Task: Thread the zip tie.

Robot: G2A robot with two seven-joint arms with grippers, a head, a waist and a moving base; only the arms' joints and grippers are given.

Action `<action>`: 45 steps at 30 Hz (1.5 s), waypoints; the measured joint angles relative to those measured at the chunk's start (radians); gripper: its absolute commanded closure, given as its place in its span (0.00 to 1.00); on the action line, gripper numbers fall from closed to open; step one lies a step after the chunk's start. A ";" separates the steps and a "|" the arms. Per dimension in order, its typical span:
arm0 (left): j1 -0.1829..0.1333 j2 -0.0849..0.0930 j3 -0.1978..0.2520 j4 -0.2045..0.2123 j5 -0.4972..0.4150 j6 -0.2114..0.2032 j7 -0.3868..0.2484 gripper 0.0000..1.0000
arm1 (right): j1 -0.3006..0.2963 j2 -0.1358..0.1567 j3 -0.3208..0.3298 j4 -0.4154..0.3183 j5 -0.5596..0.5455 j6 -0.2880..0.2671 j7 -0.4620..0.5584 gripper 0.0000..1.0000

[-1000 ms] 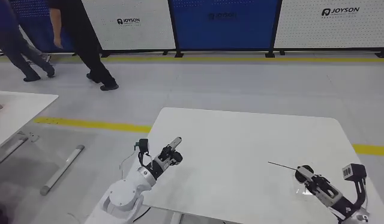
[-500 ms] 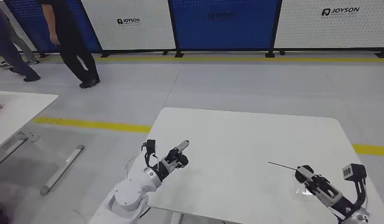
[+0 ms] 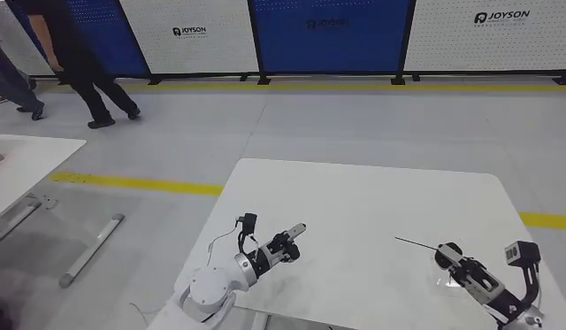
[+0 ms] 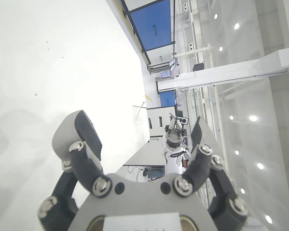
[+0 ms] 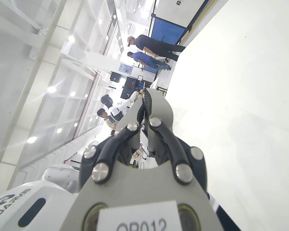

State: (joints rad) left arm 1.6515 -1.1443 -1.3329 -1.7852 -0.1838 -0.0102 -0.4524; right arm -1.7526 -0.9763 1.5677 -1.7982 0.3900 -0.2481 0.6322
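The right pincer [image 3: 442, 254] hangs over the desk [image 3: 371, 197] near its right corner on the robot's side. Its jaws are pressed together on one end of the black zip tie [image 3: 416, 244]. In its own wrist view the two fingers meet at their tips [image 5: 144, 94], with no gap between them.

The zip tie is a thin, straight strip. It sticks out from the tip of that pincer toward the middle of the desk and the other arm (whether its free end touches the white surface cannot be told).

The left pincer [image 3: 299, 231] is over the desk's left part, close to the edge on the robot's side, and it points across the desk toward the right arm. Its jaws are spread wide with nothing between them. In its own wrist view [image 4: 142, 123] the ribbed black pads [image 4: 89, 131] stand clearly apart. The free end of the zip tie lies well apart from this pincer, with bare desk between them.
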 measured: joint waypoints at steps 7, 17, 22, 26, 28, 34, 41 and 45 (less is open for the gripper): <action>0.000 0.000 0.000 0.000 0.000 0.000 0.000 0.00 | 0.009 -0.009 -0.077 0.010 0.009 -0.035 0.059 1.00; 0.000 0.000 0.000 0.000 0.000 0.000 0.000 0.00 | 0.011 -0.009 -0.078 0.011 0.008 -0.033 0.062 1.00; 0.000 0.000 0.000 0.000 0.000 0.000 0.000 0.00 | 0.011 -0.009 -0.078 0.011 0.008 -0.033 0.062 1.00; 0.000 0.000 0.000 0.000 0.000 0.000 0.000 0.00 | 0.011 -0.009 -0.078 0.011 0.008 -0.033 0.062 1.00; 0.000 0.000 0.000 0.000 0.000 0.000 0.000 0.00 | 0.011 -0.009 -0.078 0.011 0.008 -0.033 0.062 1.00; 0.000 0.000 0.000 0.000 0.000 0.000 0.000 0.00 | 0.010 -0.015 -0.085 -0.020 0.017 -0.053 0.016 1.00; 0.000 0.000 0.000 0.000 0.000 0.000 0.000 0.00 | 0.006 -0.023 -0.101 -0.050 0.003 -0.043 -0.063 1.00; 0.000 0.000 0.000 0.000 0.000 0.000 0.000 0.00 | 0.006 -0.022 -0.100 -0.049 0.003 -0.044 -0.061 1.00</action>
State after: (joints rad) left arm 1.6515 -1.1443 -1.3329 -1.7851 -0.1838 -0.0102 -0.4524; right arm -1.7471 -0.9987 1.4673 -1.8476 0.3935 -0.2925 0.5707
